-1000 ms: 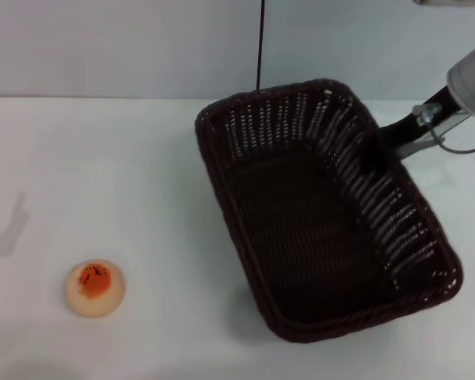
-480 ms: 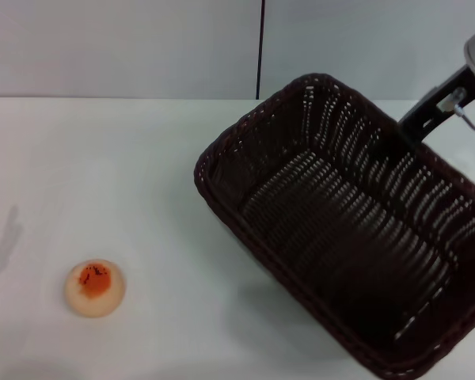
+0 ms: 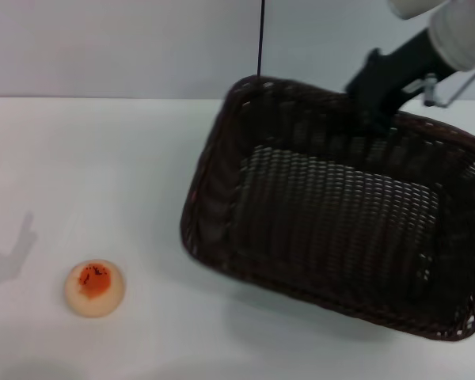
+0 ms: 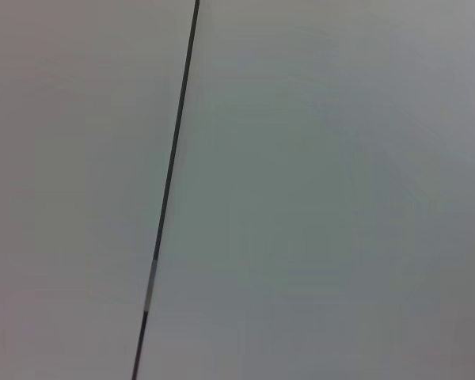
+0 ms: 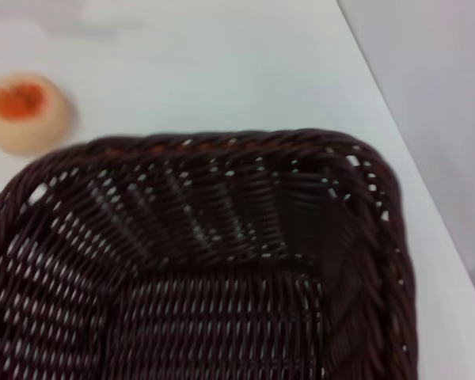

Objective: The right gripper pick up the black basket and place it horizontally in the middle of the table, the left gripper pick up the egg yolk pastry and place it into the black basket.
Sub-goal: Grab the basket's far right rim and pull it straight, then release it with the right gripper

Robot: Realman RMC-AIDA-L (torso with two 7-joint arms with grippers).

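White table (image 3: 103,158) beneath, our right end effector (image 3: 374,101) clenches the black basket's (image 3: 332,229) far rim; we level it before lowering, well clear of the egg yolk pastry (image 3: 95,288).

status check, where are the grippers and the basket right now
Right gripper shut on black basket far rim, basket lifted and tilted. Left gripper out of view. Egg yolk pastry alone on table, nothing in the way.

White table (image 3: 103,174), plain and flat, running back to a pale wall. Down at its front left sits the egg yolk pastry (image 3: 95,288), orange patch up, resting alone on the surface. The black basket (image 3: 340,229) fills the right half, tilted; whether it touches the tabletop can't be told.
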